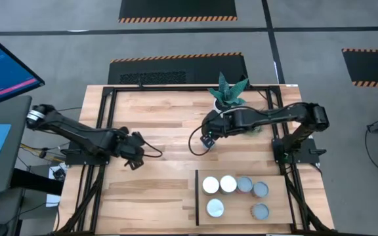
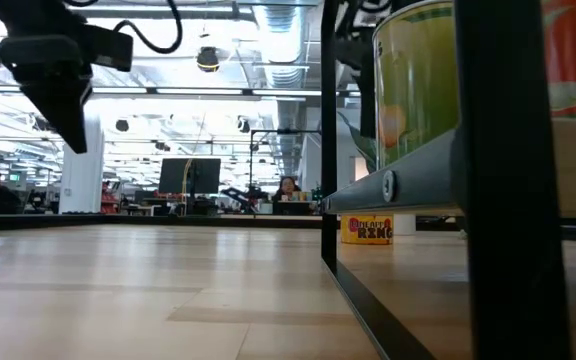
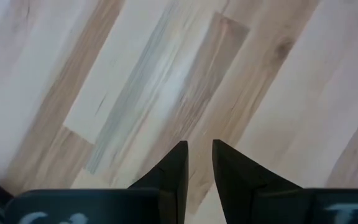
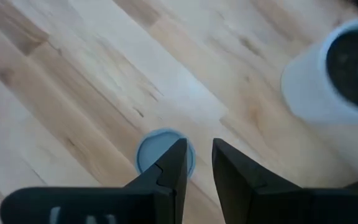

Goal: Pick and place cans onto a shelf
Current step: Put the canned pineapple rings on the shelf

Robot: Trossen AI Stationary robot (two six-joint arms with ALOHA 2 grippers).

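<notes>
Right gripper [image 1: 207, 141]: centre of frame, fingers nearly together, above a blue-topped can [image 4: 160, 149].
Left gripper [image 1: 135, 159]: centre-left, fingers nearly together, over bare tabletop [image 1: 156, 118].
Shelf [image 1: 277, 210]: lower right, six cans [image 1: 211, 185].

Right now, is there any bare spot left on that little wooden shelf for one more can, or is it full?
The shelf holds six cans in two rows. Four crowd the row nearer the plant pot. The other row has two, with a bare gap between them and bare wood at the end away from the black strip. The right gripper hovers above a seventh can on the tabletop.
</notes>
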